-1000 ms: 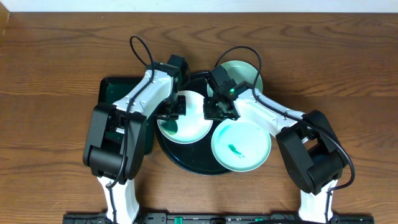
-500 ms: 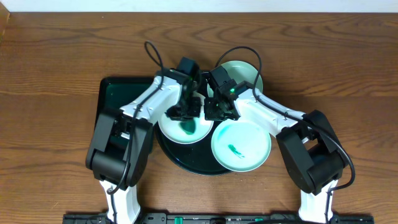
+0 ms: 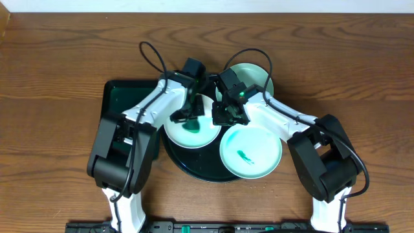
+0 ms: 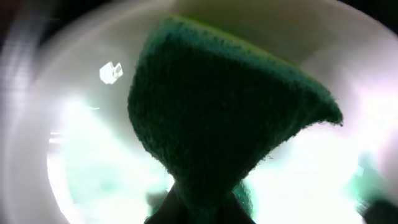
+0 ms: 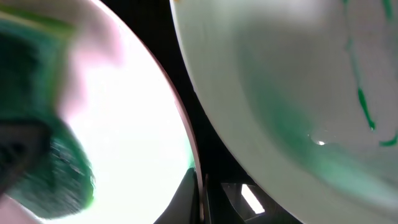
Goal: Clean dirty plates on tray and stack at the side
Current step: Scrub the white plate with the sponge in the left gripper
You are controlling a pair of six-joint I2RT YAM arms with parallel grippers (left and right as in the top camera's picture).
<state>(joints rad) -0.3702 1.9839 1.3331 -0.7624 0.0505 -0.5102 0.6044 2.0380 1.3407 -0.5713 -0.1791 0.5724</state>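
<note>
While left jaws grip green sponge (image 4: 211, 124) on white plate (image 3: 206, 134), right jaws clamp plate rim; tray (image 3: 189, 165) beneath.

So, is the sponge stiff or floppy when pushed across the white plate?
Probably soft: the sponge pinches narrow at the left gripper and fans out wide beyond it. Its fuzzy face would likely drag, not slip, on the white plate. Likely light, since one narrow pinch holds it.
</note>
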